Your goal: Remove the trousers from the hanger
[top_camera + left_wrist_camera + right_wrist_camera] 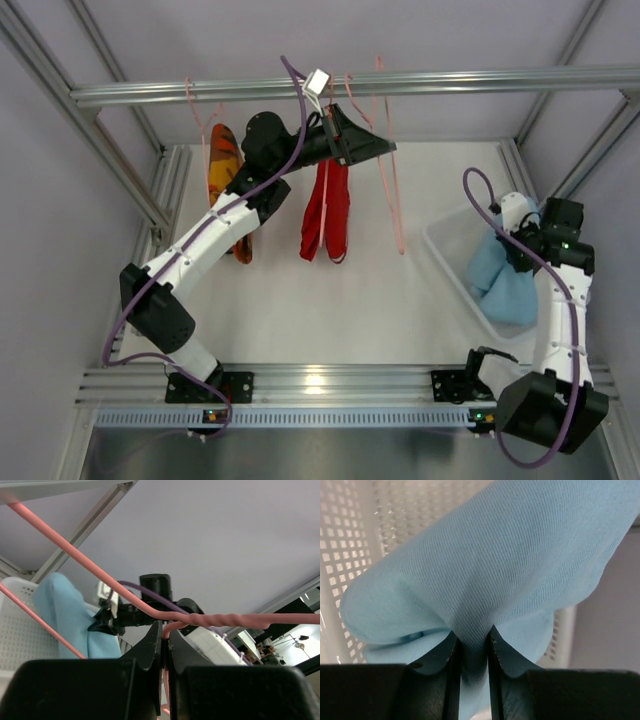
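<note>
Two claws, two grips: my left gripper (165, 632) clamps a pink hanger (225, 619) at the rail (450, 82), red trousers (327, 210) dangling lengthwise just beneath; my right gripper (471, 647) pinches the light blue trousers (485, 570) over the basket (440, 245).

**Materials in view**

Your light blue trousers (485, 580) are matt cloth with a fine diagonal twill. The basket (350, 540) is white perforated plastic. The pink hanger (225, 620) looks like smooth coated wire. The rail (450, 82) is brushed metal. Your right end effector (472, 647) is matt black.
</note>
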`<state>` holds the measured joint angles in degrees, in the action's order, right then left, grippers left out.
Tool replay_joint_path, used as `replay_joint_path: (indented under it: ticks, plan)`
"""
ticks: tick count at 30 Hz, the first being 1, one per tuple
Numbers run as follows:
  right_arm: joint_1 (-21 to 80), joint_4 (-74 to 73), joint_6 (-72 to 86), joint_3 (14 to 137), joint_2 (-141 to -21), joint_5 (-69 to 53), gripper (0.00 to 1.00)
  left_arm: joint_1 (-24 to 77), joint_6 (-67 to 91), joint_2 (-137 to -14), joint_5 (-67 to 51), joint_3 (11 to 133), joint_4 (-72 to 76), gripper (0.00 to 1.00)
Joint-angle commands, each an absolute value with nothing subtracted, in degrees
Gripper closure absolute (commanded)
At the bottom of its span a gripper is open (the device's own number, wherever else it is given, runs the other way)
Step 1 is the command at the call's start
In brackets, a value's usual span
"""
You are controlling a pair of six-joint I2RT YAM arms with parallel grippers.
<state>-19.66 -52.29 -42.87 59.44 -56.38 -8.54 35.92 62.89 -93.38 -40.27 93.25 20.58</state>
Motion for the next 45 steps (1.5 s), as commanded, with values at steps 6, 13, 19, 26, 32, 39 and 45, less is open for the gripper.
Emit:
replay_joint_path:
  ticks: [6, 13, 19, 26, 32, 39, 45]
  plan:
    - [-20.2, -39.3, -50.1, 49.5, -69.2, -13.4, 1.0, 35.6, 61.2, -92.7, -42.2, 94.0, 25.1, 1.0]
    - [-21.5, -39.5, -48.2, 43.5, -68.7, -6.9, 1.0, 35.6, 59.9, -91.9, -42.6, 93.3, 24.6, 1.0]
    - [-23.8, -48.8, -40.4, 46.5, -65.7, -4.7, 1.0, 35.9, 58.4, -91.5, -42.3, 93.2, 22.5, 1.0]
    - [-25.9, -52.6, -29.3, 52.7, -70.0, -2.3, 1.0, 36.4, 58.3, -91.1, -42.0, 92.5, 22.0, 1.0]
    - [-29.1, -47.8, -24.1, 55.8, -75.1, -0.4, 1.0, 36.5, 56.4, -90.4, -41.6, 92.0, 19.9, 1.0]
    - [-33.6, -46.8, -20.4, 60.0, -79.4, 0.7, 0.95, 36.5, 55.3, -90.0, -41.0, 91.7, 17.8, 1.0]
    - [-33.9, -51.8, -24.8, 63.6, -73.8, -12.4, 0.05, 37.1, 54.8, -89.9, -41.4, 91.5, 17.8, 1.0]
